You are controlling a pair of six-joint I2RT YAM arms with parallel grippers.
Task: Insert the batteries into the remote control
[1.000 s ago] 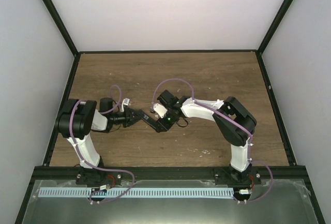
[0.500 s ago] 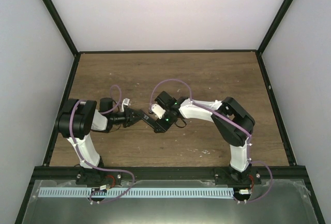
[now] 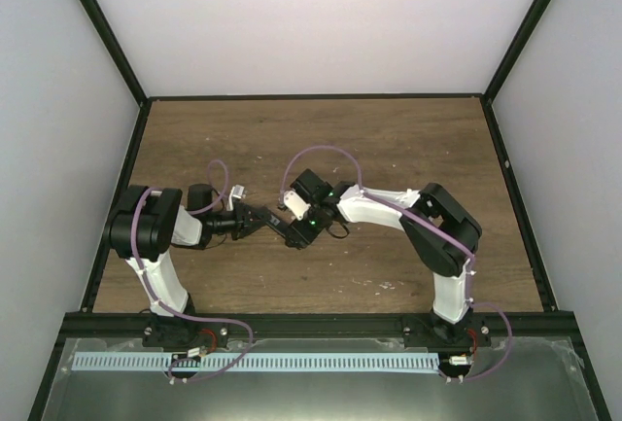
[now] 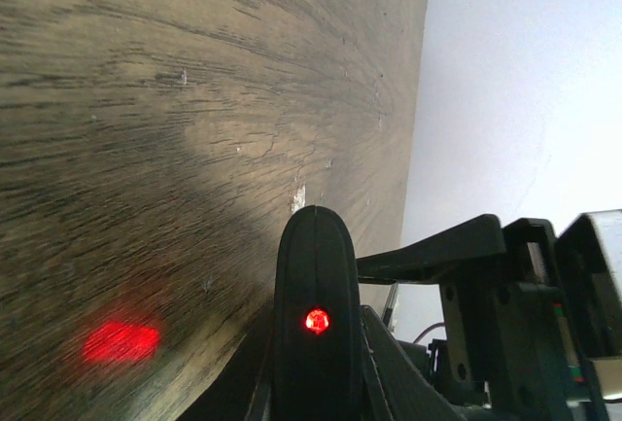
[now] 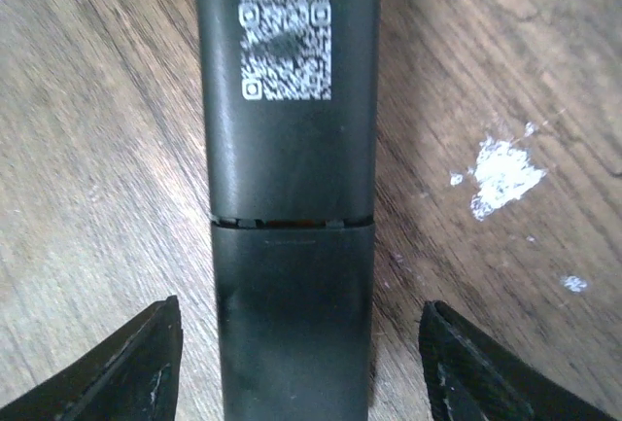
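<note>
Wooden table (image 3: 389,139): left fingers (image 3: 253,216) tight on remote control (image 5: 292,149), right fingers (image 5: 136,368) apart astride it.

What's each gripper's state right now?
Left gripper: closed, holding the remote control.
Right gripper: open, straddling the remote control, not touching it.

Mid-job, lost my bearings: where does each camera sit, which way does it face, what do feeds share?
Top external: above, behind the bases, looking down on the brown wooden table; left arm and right arm show whole.
Right wrist: looks down on the QR-labelled back of the slim black remote control; open fingers of the right end effector flank it.
Left wrist: looks low across the table along the remote control; the left end effector grips it, right end effector at right.
Shared: both wrist views show the remote control.
</note>
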